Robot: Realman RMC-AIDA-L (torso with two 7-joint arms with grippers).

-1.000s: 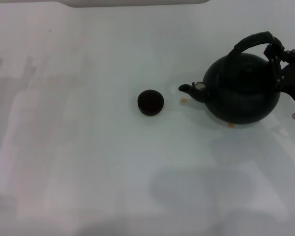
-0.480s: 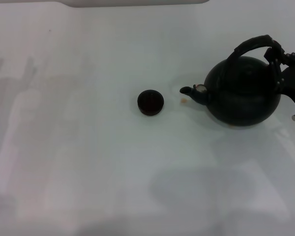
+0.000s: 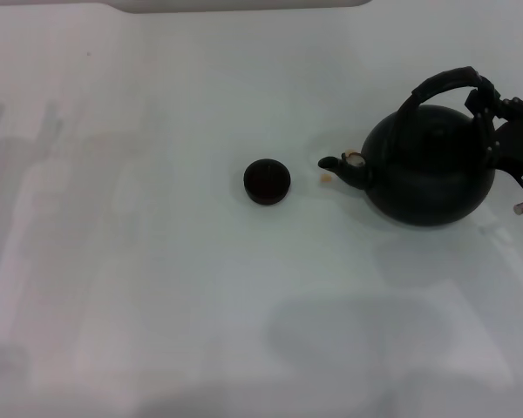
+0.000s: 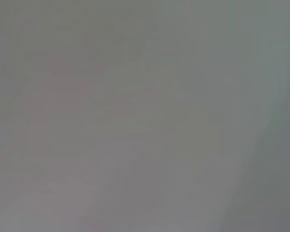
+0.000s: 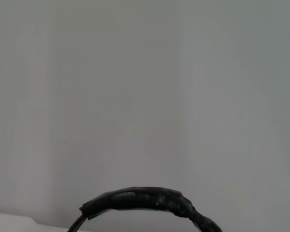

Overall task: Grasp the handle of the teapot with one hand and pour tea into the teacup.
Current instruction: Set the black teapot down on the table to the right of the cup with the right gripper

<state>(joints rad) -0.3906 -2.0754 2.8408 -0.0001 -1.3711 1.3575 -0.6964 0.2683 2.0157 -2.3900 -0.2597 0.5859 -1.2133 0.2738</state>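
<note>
**Teapot's on the table, cup is waiting in the middle**

Plenty of room here. The white table [image 3: 157, 287] is bare across its whole left half and all along the near side, and the far edge runs along the top of the head view. The only crowded bit is the right edge, where the teapot [image 3: 431, 170] sits close to the frame border with the right gripper [image 3: 488, 104] beside it.

The right gripper has its fingers closed round the right end of the handle [image 3: 440, 83], the black ribbed hoop arching over the pot. In the right wrist view you just get the top of that handle [image 5: 140, 200] against a plain pale background. The spout points left toward the teacup [image 3: 267, 181], which stands on its own near the table's centre, well apart from the pot. Can't tell what's inside either one, both just look dark. A small amber drop of tea [image 3: 326, 178] lies on the table just under the spout tip.

Compared with a second ago, the pot has come down a bit, and the orange smear that showed at its base is no longer visible.

The left gripper isn't visible; its wrist view is just blank grey.
</note>
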